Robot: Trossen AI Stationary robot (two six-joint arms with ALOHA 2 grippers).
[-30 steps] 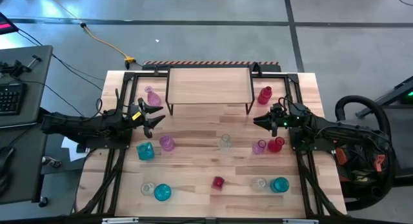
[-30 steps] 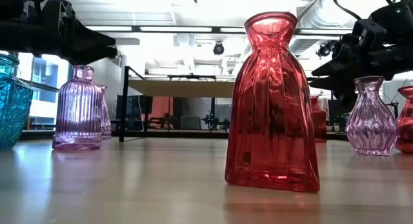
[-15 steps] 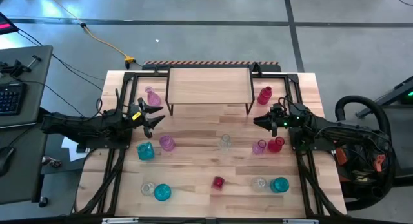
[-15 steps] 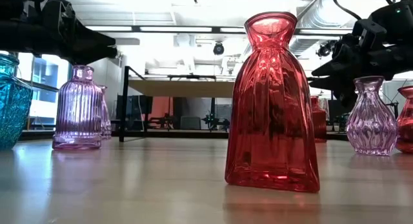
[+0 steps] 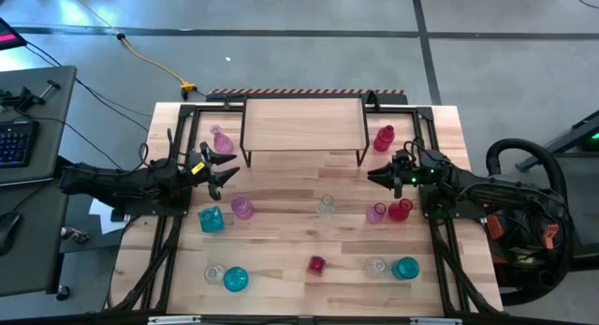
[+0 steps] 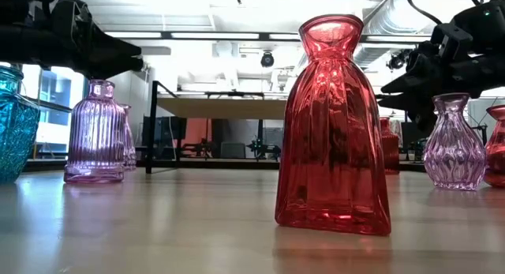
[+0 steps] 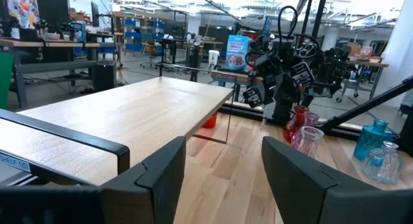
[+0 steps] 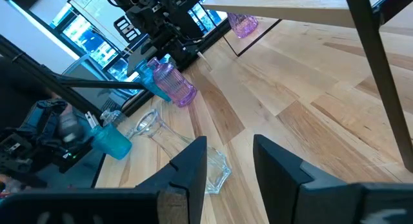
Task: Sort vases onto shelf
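shelf (image 5: pixel 304 125) top bare, nothing sorted yet by my read. about a dozen vases (image 5: pixel 326 207) stand scattered on the table (image 5: pixel 281 241) in front of and beside it. my left gripper (image 5: pixel 221 166) hovers off the shelf's left corner, jaws parted, empty. right gripper (image 5: pixel 377 176) hovers off the right corner, jaws parted narrower, empty. i'm at the pre-grasp stage. next: drop the left onto the pink vase (image 5: pixel 221 139) beside it, close on the neck, lift clear of the shelf edge.

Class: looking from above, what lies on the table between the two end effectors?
A clear glass vase: between left end effector and right end effector the high view shows it standing on the table.
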